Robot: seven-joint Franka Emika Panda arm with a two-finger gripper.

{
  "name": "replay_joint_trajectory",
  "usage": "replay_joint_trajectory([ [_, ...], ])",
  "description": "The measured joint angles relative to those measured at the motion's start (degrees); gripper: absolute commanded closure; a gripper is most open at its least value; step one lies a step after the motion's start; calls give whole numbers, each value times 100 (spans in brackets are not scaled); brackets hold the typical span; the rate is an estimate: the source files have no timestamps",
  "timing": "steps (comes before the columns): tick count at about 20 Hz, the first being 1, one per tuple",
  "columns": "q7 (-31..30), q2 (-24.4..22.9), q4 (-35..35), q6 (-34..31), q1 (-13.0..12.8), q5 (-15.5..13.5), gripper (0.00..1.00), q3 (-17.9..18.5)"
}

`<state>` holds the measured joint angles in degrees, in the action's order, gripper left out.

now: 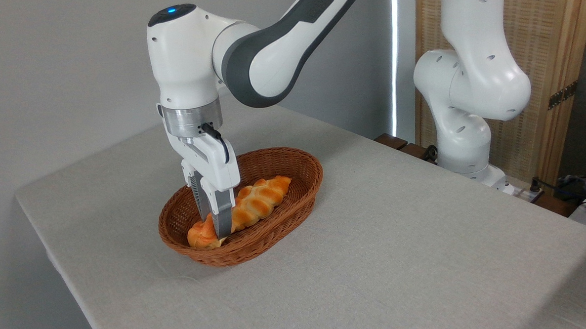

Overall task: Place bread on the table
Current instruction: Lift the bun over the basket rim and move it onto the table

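We saw the gripper [215, 226] reaching down into the wicker basket [294, 204] on the grey worktop [400, 249], its jaws straddling the small bun [202, 236] beside the braided loaf [260, 198]; whether they clamped it, we could not tell.

You have single fixed view only; no second view to compare; camera sits above table [401, 258] height, off its near side, looking down at slant across grey cloth surface; table runs diagonally, near corner cut off at lower right of frame, far left corner visible at left; basket [280, 219] sits left of frame centre, at mid distance; arm base [462, 142] stands at upper right beyond table's far edge; arm crosses top of frame; grey wall fills upper left; wooden screen [555, 49] at upper right.
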<state>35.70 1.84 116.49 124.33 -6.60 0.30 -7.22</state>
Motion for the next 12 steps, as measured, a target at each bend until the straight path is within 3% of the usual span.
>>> replay_joint_trajectory([
  [4,-1,-40,-41,-74,2,0,52,1],
  [8,39,-74,-454,-1024,5,0,51,16],
  [9,121,-78,-601,-1259,14,0,47,35],
  [12,426,-103,-1048,-1770,54,-10,44,309],
])
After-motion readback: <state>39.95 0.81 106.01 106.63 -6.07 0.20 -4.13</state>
